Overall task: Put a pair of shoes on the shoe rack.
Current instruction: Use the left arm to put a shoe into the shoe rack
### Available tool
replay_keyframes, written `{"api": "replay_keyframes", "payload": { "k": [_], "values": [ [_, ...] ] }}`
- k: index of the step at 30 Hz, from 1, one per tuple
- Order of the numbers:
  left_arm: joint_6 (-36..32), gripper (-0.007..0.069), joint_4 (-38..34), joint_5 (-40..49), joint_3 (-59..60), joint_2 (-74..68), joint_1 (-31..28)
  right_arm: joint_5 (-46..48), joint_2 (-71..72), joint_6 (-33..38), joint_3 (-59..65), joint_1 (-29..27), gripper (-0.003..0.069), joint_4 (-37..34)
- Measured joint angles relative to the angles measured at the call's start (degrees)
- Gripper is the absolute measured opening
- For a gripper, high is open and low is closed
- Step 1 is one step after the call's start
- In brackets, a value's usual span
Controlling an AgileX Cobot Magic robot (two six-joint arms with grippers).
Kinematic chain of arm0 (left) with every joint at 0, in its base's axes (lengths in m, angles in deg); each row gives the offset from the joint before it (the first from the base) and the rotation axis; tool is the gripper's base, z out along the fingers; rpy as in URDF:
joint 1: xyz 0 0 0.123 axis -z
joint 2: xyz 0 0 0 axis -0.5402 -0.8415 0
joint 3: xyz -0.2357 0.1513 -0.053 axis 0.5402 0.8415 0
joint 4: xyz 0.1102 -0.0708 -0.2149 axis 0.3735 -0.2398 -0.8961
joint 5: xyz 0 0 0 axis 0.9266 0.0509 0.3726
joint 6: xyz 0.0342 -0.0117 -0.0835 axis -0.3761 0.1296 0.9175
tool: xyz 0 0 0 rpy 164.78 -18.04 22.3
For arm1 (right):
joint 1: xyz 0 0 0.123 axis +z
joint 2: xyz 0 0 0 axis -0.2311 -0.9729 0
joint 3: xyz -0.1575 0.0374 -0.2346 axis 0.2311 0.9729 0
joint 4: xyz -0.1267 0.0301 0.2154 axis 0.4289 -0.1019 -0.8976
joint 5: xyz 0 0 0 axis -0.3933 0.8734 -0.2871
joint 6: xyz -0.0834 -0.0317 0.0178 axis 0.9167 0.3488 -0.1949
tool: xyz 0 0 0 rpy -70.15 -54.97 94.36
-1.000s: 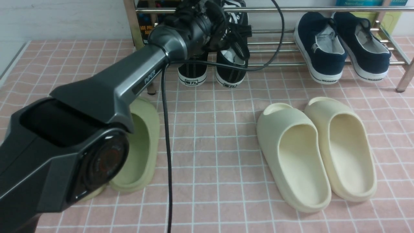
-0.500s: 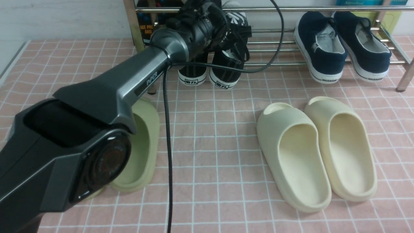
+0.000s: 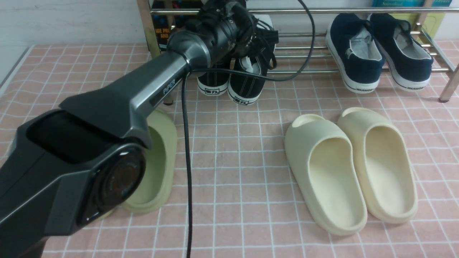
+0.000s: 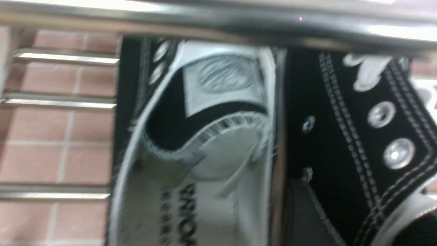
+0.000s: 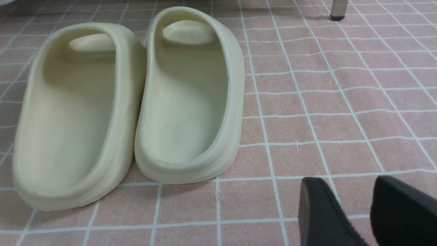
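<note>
Two black canvas sneakers, the pair of shoes, lie side by side at the left end of the chrome shoe rack (image 3: 304, 57), heels toward me. The left one (image 3: 213, 84) sits straight. The right one (image 3: 247, 91) is skewed, its heel hanging past the front bar. My left arm reaches over them and its wrist hides the gripper in the front view. In the blurred left wrist view the left gripper (image 4: 362, 222) is open, its fingers (image 4: 307, 212) astride the right sneaker's side wall (image 4: 341, 136). My right gripper (image 5: 358, 205) is open and empty over the pink checked cloth.
Two navy slip-ons (image 3: 355, 53) sit on the rack's right half. A pair of cream slides (image 3: 326, 172) lies on the floor at the right and a green slide (image 3: 157, 165) shows under my left arm. A black cable (image 3: 186, 161) hangs from the arm. A rack leg (image 3: 448, 87) stands far right.
The left jaws have opened and let go of the right sneaker. Its heel has slid down and toward me, turning slightly left. The right arm has not moved.
</note>
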Motion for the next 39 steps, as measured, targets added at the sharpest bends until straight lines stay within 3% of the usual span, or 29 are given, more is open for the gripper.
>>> {"api": "replay_keyframes", "payload": {
  "k": [8, 18, 25, 28, 34, 39],
  "values": [
    [-9.31, 0.0262, -7.24, 3.35, -0.19, 2.29, -0.05, 0.00, 0.00, 0.00, 0.00, 0.00, 0.0240, 0.00],
    [-13.51, 0.0417, -10.46, 2.17, -0.19, 2.88, -0.05, 0.00, 0.00, 0.00, 0.00, 0.00, 0.0240, 0.00],
    [-20.86, 0.0405, -10.90, 7.44, -0.52, 6.78, -0.05, 0.00, 0.00, 0.00, 0.00, 0.00, 0.0240, 0.00],
    [-26.55, 0.0315, -11.37, 13.66, -0.66, 9.30, -0.05, 0.00, 0.00, 0.00, 0.00, 0.00, 0.0240, 0.00],
    [-37.38, 0.0033, -14.72, 28.63, -0.96, 8.92, -0.05, 0.00, 0.00, 0.00, 0.00, 0.00, 0.0240, 0.00],
    [-39.39, 0.0002, -15.87, 30.26, -0.96, 4.21, -0.05, 0.00, 0.00, 0.00, 0.00, 0.00, 0.0240, 0.00]
  ]
}}
